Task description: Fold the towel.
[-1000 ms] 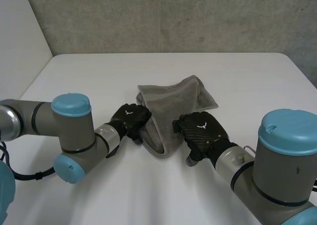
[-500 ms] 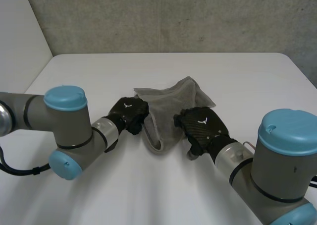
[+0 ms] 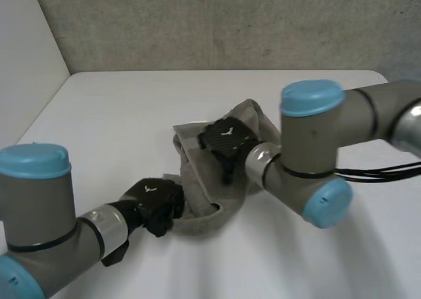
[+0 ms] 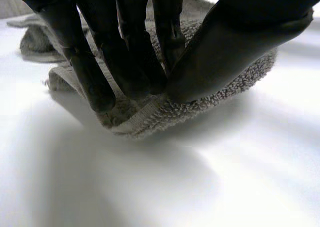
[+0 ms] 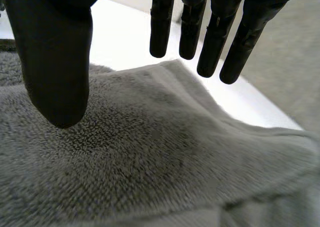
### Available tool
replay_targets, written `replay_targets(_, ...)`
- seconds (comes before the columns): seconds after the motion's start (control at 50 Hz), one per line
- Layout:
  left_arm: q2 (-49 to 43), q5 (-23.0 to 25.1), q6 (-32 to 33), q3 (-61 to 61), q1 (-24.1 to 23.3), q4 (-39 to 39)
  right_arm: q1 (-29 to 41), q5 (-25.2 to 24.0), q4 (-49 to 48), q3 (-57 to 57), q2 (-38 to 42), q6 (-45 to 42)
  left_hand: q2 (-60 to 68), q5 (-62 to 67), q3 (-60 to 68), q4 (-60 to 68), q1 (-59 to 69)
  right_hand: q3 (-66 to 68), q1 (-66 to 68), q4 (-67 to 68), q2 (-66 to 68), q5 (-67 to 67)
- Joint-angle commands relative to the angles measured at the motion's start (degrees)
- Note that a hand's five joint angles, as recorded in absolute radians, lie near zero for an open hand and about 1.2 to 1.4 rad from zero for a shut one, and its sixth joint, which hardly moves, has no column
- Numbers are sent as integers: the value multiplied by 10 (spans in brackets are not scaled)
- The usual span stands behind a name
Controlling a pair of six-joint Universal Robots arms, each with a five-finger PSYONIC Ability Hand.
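Head view: crumpled grey terry towel (image 3: 197, 180) near the middle of white table (image 3: 118, 114), well clear of every table edge, with bare surface on all sides. Black left hand (image 3: 156, 200) at the towel's near-left edge; black right hand (image 3: 225, 139) over its middle.

Left wrist view: left hand (image 4: 240, 42) clamped, fingers and thumb pinching the towel (image 4: 150, 119) hem just above the table.

Right wrist view: right hand (image 5: 55, 52) spread, fingers straight, towel (image 5: 150, 152) beneath the palm.
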Motion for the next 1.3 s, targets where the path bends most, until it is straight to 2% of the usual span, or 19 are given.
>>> replay_targets(0.02, 1, 3, 0, -14, 16, 9, 30, -12, 76, -140, 118, -5, 32, 30, 26, 22, 71, -15, -10, -20, -26, 8)
replay_targets(0.14, 1, 4, -1, -14, 23, 14, 38, -8, 96, -183, 153, -4, 32, 30, 26, 22, 71, 81, 86, 76, 70, 104)
replay_targets(0.18, 1, 4, -1, -15, 24, 16, 39, -8, 96, -191, 158, -4, 32, 30, 26, 22, 71, 334, 339, 329, 322, 356)
replay_targets(0.2, 1, 4, 0, -16, 24, 17, 39, -8, 96, -191, 158, -4, 32, 30, 26, 22, 71, 335, 340, 330, 324, 358)
replay_targets(0.22, 1, 4, 0, -16, 24, 17, 39, -8, 96, -192, 157, -3, 32, 30, 26, 22, 71, 485, 490, 480, 473, 507)
replay_targets(0.24, 1, 4, -1, -16, 23, 17, 39, -6, 95, -193, 152, -3, 32, 30, 26, 22, 71, 531, 536, 526, 519, 553)
replay_targets(0.3, 1, 4, -1, -16, 22, 17, 38, 0, 92, -196, 144, -1, 32, 30, 26, 22, 71, 531, 536, 526, 520, 554)
replay_targets(0.48, 6, 3, 1, -5, 31, 16, -2, 102, 63, -156, 0, 21, 32, 30, 26, 22, 71, 531, 536, 526, 520, 554)
replay_targets(0.56, 21, 3, 0, -4, 50, 14, -24, 122, 52, -45, -95, 20, 32, 30, 26, 22, 71, 531, 536, 526, 520, 554)
replay_targets(0.72, 56, 5, -2, -11, 69, 12, -66, 87, -6, 220, -212, 11, 32, 30, 26, 22, 71, 531, 536, 526, 520, 554)
replay_targets(0.76, 57, 6, -2, -15, 68, 13, -69, 72, -10, 263, -227, 7, 32, 30, 26, 22, 71, 480, 485, 475, 468, 502)
replay_targets(0.8, 57, 5, -2, -16, 68, 14, -72, 49, -9, 322, -249, -10, 32, 30, 26, 22, 71, 246, 251, 241, 234, 268)
replay_targets(0.82, 56, 5, -2, -16, 69, 15, -72, 49, -9, 322, -249, -10, 32, 30, 26, 22, 71, 244, 249, 239, 233, 267)
replay_targets(0.84, 56, 5, -2, -16, 69, 15, -72, 43, -8, 338, -255, -15, 32, 30, 26, 22, 71, 85, 89, 79, 73, 107)
replay_targets(0.86, 56, 5, -1, -16, 69, 15, -72, 43, -8, 338, -255, -15, 32, 30, 26, 22, 71, 83, 88, 78, 71, 105)
replay_targets(0.9, 56, 6, -1, -16, 69, 16, -73, 43, -7, 346, -268, -18, 32, 30, 26, 22, 71, -90, -85, -95, -101, -67)
replay_targets(1.14, 55, 6, -1, -17, 69, 16, -77, 26, -7, 301, -330, -27, 32, 30, 26, 22, 71, -144, -139, -149, -156, -122)
replay_targets(1.26, 56, 8, -1, -28, 69, 22, -73, 20, -8, 258, -318, -95, 32, 30, 26, 22, 71, -124, -119, -129, -136, -102)
replay_targets(1.3, 56, 24, 0, -38, 68, 34, -72, 19, -12, 248, -307, -124, -382, -385, -389, -393, -344, -105, -101, -111, -117, -83)
